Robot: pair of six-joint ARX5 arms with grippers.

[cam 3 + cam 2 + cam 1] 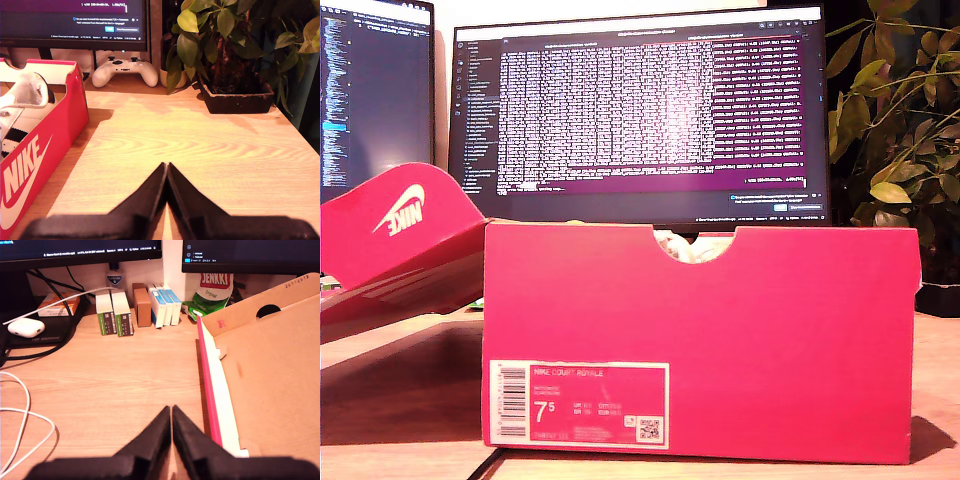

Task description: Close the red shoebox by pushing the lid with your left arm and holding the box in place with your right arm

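- The red shoebox (700,345) stands in the middle of the wooden desk (110,385), its labelled end toward the exterior camera, and a shoe (20,95) lies inside it.
- The lid (400,235) is open — it leans out and away toward the exterior view's left, hinged along the box's long side, so its cardboard inside (270,390) faces up.
- My first gripper (171,412) hangs low over the bare desk just beside the lid's red edge, not touching it. Its jaws are pressed together with nothing between them, which I judge is suitable for pushing with a closed tip.
- My second gripper (167,170) hangs over the desk on the other side of the box, near the wall with the big logo but apart from it. Its jaws are also together and empty.
- I think each arm waits on its own side for a reason: one to lift and tip the lid over, the other to brace the far wall so the box does not slide.
- Neither arm shows in the exterior view, and the closing is not yet begun.
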